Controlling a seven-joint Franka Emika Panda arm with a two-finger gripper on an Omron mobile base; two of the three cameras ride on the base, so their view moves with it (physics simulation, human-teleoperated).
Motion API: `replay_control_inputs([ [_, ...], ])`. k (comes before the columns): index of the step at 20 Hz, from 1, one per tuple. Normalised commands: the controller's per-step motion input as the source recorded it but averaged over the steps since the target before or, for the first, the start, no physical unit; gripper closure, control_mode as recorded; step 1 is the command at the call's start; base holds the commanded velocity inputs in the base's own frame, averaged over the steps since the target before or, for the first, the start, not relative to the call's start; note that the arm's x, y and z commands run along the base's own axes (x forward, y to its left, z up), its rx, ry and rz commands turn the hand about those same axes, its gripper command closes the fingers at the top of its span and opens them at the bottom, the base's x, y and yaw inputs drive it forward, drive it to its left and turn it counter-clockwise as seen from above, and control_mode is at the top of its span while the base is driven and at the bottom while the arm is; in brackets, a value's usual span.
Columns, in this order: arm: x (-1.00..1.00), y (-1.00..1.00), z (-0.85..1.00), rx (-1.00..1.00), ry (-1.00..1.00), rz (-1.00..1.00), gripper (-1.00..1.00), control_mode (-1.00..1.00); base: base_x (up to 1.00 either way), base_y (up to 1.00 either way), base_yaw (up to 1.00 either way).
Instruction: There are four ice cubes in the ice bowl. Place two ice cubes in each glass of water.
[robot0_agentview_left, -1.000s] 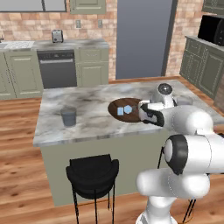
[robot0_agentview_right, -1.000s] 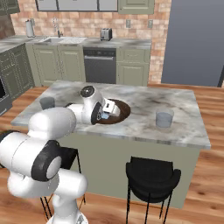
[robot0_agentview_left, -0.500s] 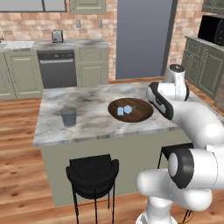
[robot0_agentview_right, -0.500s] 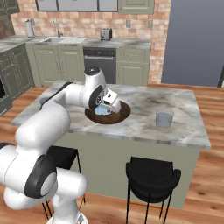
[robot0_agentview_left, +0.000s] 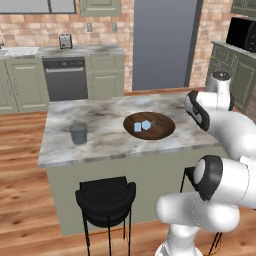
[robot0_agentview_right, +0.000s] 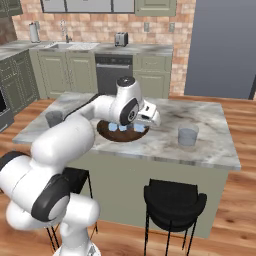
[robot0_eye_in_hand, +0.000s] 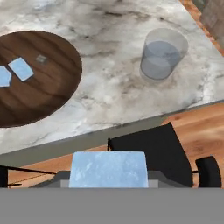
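In the hand view a pale blue ice cube (robot0_eye_in_hand: 108, 168) sits between the fingers of my gripper (robot0_eye_in_hand: 108, 174), which is shut on it above the counter's front edge. The dark wooden ice bowl (robot0_eye_in_hand: 48, 87) lies up and to the left with two ice cubes (robot0_eye_in_hand: 21, 68) in it. A glass of water (robot0_eye_in_hand: 162, 54) stands at the upper right, apart from the gripper. From the right base view my gripper (robot0_agentview_right: 150, 119) hangs between the ice bowl (robot0_agentview_right: 107, 134) and that glass (robot0_agentview_right: 188, 136). The other glass (robot0_agentview_left: 78, 133) stands at the island's left end, far from the bowl (robot0_agentview_left: 160, 131).
The marble island (robot0_agentview_left: 105, 142) has black stools in front, one (robot0_agentview_left: 106, 197) on the left and one (robot0_agentview_right: 175, 200) on the right. Part of a stool (robot0_eye_in_hand: 153, 146) lies just below the gripper. Cabinets and a dishwasher (robot0_agentview_left: 66, 79) line the back wall.
My hand rose from the ice bowl with one cube in its fingers and swung right toward the nearer glass. The bowl and both glasses stayed put.
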Motion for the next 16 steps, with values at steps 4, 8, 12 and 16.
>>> replay_control_inputs([
  [4,0.00,-0.86,0.00,-0.03,-0.01,0.00,1.00,-1.00,0.00,0.00,0.00],
  [8,0.15,-0.80,0.01,0.01,-0.03,0.00,1.00,-1.00,0.00,0.00,0.00],
  [12,0.41,-0.69,0.13,0.11,-0.03,0.00,1.00,-1.00,0.00,0.00,0.00],
  [16,0.36,-0.68,0.10,0.27,0.00,0.00,1.00,-1.00,0.00,0.00,0.00],
])
